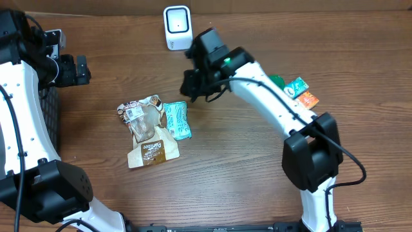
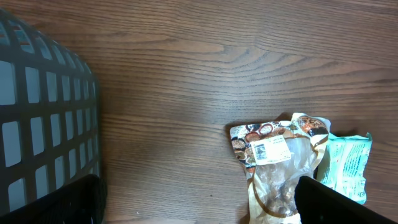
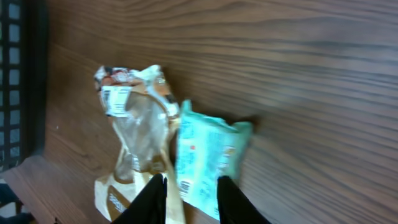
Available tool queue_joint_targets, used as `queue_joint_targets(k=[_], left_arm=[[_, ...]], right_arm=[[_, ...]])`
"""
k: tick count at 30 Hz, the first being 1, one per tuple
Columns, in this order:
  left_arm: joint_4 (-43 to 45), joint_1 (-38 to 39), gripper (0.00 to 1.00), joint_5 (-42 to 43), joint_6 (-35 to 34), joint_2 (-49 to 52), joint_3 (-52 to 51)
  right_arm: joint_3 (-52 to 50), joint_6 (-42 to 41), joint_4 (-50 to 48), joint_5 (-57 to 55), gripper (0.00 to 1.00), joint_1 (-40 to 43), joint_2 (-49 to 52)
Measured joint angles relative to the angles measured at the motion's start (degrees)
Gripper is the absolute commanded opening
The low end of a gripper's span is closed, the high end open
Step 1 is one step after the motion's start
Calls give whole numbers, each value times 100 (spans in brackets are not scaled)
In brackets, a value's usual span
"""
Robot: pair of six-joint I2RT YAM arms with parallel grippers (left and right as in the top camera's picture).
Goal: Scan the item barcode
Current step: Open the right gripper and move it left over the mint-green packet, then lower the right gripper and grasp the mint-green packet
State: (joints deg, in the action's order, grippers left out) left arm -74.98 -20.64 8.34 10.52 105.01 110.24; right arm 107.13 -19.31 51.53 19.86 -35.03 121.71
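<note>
Nothing was scanned yet: the teal packet lay on the worktop, well apart from the scanner at its far edge, near narrow, empty right fingers; left fingers stood wide

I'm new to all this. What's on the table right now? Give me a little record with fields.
scanner: white, upright, far side
brown snack bag: lying flat, white label up
teal packet: lying against the bag
right fingers: narrowly apart near teal packet, nothing visibly held
left fingers: wide apart, beside black basket
small packets: two, on the right side
</note>
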Motion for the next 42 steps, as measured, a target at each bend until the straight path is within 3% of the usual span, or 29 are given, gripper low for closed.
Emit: queue_joint_targets(k=[8,34,42], left_arm=[[0,0,100,0,0,0,0],[0,0,100,-2,0,0,0],[0,0,100,0,0,0,0]], right_arm=[[0,-686,-140,-544,5,-496,481],[-9,-1054,-197,-981,6,-463,1165],[114,-1147,219,-1281,4,-442,1165]])
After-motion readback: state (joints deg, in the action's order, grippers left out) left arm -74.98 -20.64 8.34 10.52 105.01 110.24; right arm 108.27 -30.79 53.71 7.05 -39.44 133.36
